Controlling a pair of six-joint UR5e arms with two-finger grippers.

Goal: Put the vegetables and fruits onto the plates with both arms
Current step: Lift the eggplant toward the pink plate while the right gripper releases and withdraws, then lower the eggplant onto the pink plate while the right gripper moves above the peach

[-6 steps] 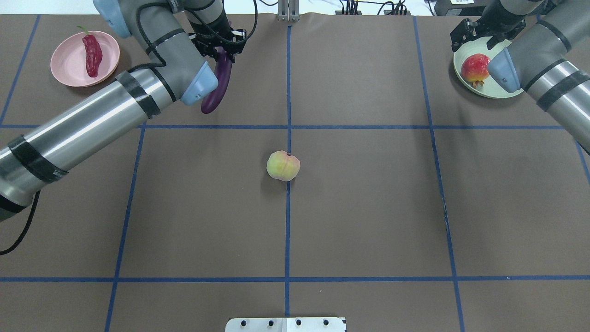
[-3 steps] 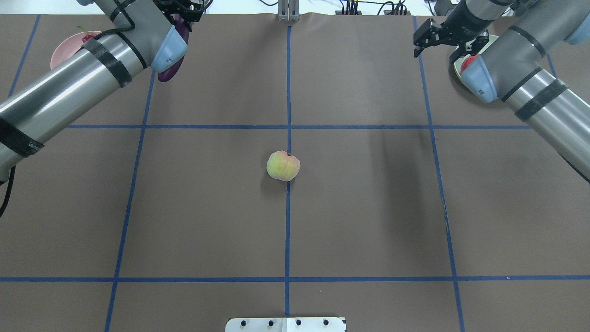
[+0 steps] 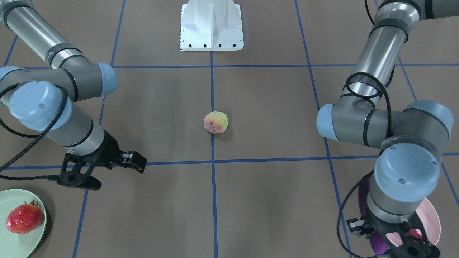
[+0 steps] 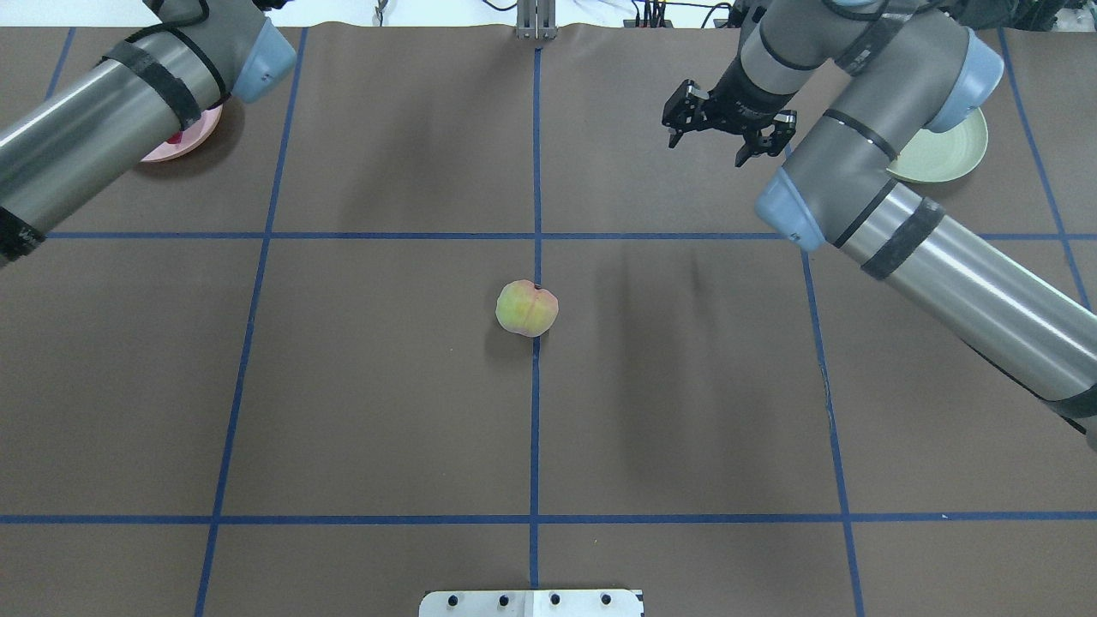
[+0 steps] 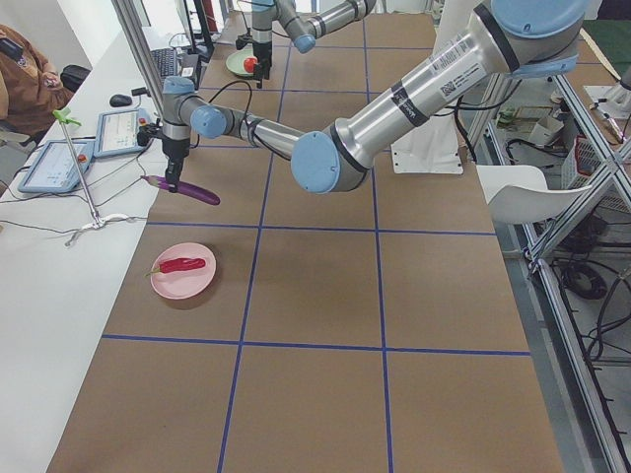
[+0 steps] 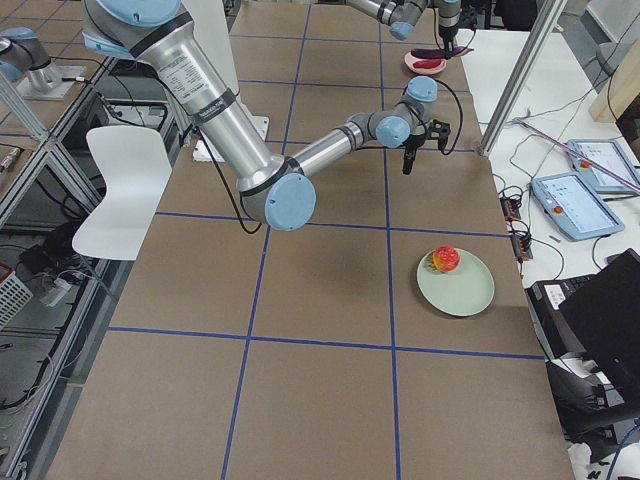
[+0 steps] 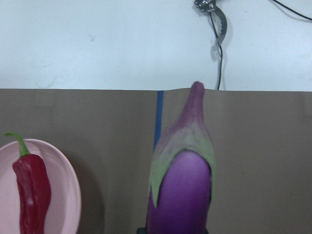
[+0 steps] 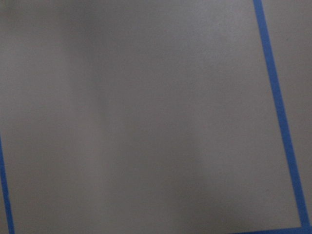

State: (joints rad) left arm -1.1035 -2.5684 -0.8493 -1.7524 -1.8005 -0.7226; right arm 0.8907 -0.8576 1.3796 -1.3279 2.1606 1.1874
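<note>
Over the counter's (image 4: 386,386) far left corner, the left pincer (image 5: 174,175) grips the eggplant (image 7: 183,195) near the pink plate (image 5: 168,288) holding the chili (image 5: 182,264). The right pincer (image 4: 705,146) hangs wide open, empty; the peach (image 4: 526,308) lies mid-counter.

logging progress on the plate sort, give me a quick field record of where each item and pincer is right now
peach: loose at the middle of the table, on a blue tape line, on no plate
eggplant: gripped by the left pincer, beside the pink plate, not on it
chili: lying on the pink plate
strawberry-like fruit: on the green plate
right pincer: open, empty, over bare table
left to place: eggplant, peach
</note>
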